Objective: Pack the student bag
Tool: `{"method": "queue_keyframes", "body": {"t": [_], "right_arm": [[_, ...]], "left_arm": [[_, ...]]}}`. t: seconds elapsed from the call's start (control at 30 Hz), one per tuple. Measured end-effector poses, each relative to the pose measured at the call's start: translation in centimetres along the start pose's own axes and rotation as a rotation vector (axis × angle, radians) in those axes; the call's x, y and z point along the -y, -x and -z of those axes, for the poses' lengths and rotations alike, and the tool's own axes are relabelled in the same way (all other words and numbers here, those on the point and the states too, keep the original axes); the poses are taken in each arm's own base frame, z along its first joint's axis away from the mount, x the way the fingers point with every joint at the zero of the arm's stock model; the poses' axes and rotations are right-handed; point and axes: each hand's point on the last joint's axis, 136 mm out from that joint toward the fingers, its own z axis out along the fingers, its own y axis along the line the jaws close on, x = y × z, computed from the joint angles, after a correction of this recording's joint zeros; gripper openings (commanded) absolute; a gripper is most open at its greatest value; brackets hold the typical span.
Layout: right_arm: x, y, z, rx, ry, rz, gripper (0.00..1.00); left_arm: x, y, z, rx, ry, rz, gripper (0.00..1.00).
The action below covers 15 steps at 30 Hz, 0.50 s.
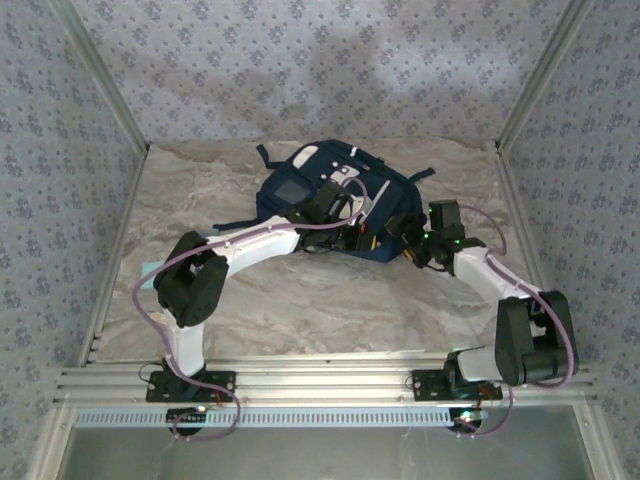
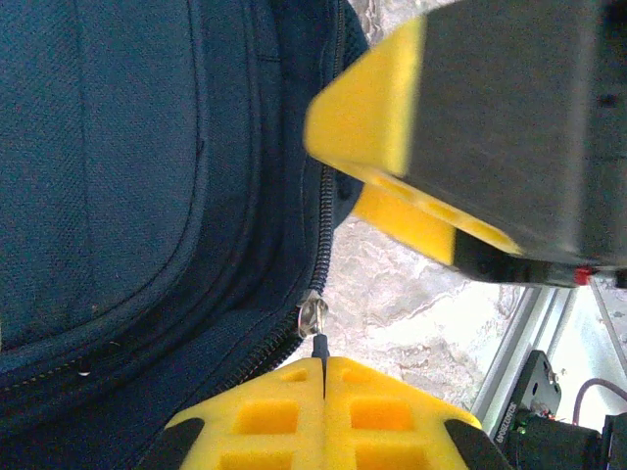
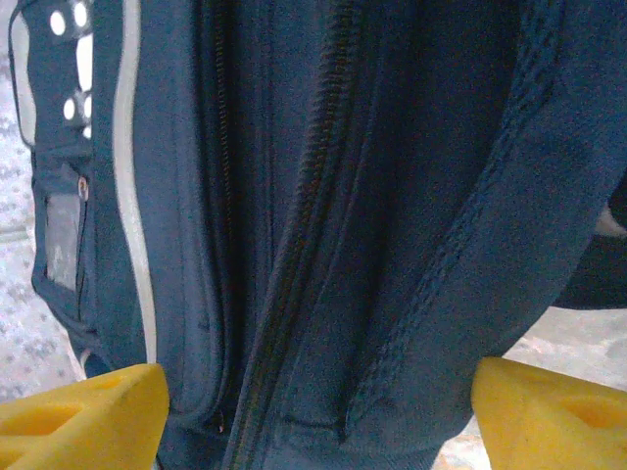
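Toward the far edge of the pale marble-patterned worktop (image 1: pixel 300 300) lies the large navy-blue fabric backpack (image 1: pixel 385 195), soft, floppy and probably light. The left gripper (image 2: pixel 323 367) is pinched together on its small metal zipper pull (image 2: pixel 313 318). The right gripper (image 3: pixel 318 411) stands apart, astride the bag's edge. The fabric will likely fold and slip, so seams and the pull seem the best holds.

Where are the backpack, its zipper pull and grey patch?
backpack (image 1: pixel 385 190), top external view, navy front panel.
zipper pull (image 2: pixel 313 315), left wrist view, metal loop.
grey patch (image 1: pixel 291 189), top external view, its centre.
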Motion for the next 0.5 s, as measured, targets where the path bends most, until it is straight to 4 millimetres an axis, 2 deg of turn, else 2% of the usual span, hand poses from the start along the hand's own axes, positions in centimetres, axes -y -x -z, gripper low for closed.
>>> {"method": "queue_keyframes", "body": {"t": [0.13, 0.17, 0.23, 0.37, 0.5], "right_arm": [[0.7, -0.2, -1.8, 0.003, -0.010, -0.044, 0.63], [0.8, -0.2, -2.1, 0.005, -0.009, -0.051, 0.56], [0.7, -0.1, -2.6, 0.009, -0.004, -0.058, 0.41], [0.8, 0.0, -3.3, 0.013, 0.001, -0.066, 0.01], [0.7, 0.1, -3.3, 0.016, 0.007, -0.066, 0.00]], "left_arm": [[-0.1, -0.1, -0.1, 0.002, 0.007, 0.006, 0.00], [-0.2, -0.2, -0.1, 0.001, 0.011, 0.007, 0.00], [-0.5, -0.3, -0.2, 0.004, 0.019, 0.009, 0.00], [-1.2, -0.2, -0.3, 0.021, 0.043, 0.007, 0.00], [-1.9, -0.5, -0.4, 0.021, 0.067, 0.003, 0.00]]}}
